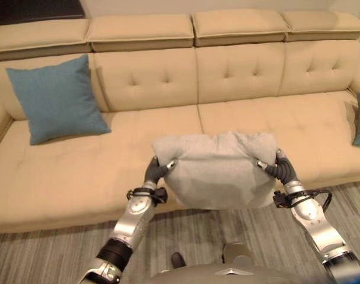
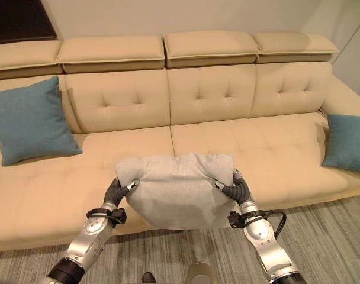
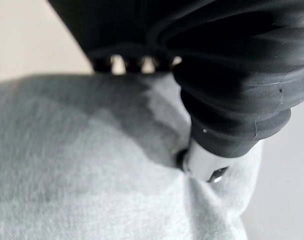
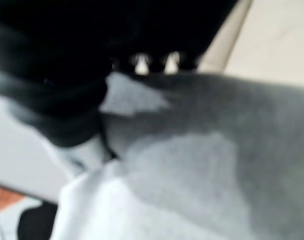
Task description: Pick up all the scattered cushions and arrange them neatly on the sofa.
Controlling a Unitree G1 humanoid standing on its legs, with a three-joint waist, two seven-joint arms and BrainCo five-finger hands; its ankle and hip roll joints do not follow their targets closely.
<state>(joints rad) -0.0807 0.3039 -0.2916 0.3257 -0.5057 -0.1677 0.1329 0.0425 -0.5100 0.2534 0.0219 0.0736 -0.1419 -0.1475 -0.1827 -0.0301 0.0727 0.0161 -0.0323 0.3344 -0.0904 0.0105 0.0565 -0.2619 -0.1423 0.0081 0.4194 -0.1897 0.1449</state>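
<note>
At the far left of the sofa [image 1: 257, 124], a blue cushion [image 1: 57, 99] is leaning upright against the backrest near the armrest, which looks like a finished placement, propped so it stands rather than lies flat. Moving right, the left hand [image 1: 158, 170] is gripping the left edge of the grey cushion [image 1: 218, 171], its fingers [image 3: 204, 162] curling into the fabric with the thumb pinching from the other side, as the left wrist view is showing by the pucker in the cloth. The grey cushion is hanging in the air between the two hands, just in front of the seat's front edge and above the floor [image 1: 44, 260], not resting on anything; a soft, wide thing like this is probably being held from both sides so it does not sag or twist. On its right edge the right hand [image 1: 275, 168] is clamping it the same way, fingers wrapping over the corner. Farther right, a second blue cushion [image 2: 347, 142] is sitting against the right armrest. Judging by the open seat in the middle, the grey cushion is likely heading there.
</note>
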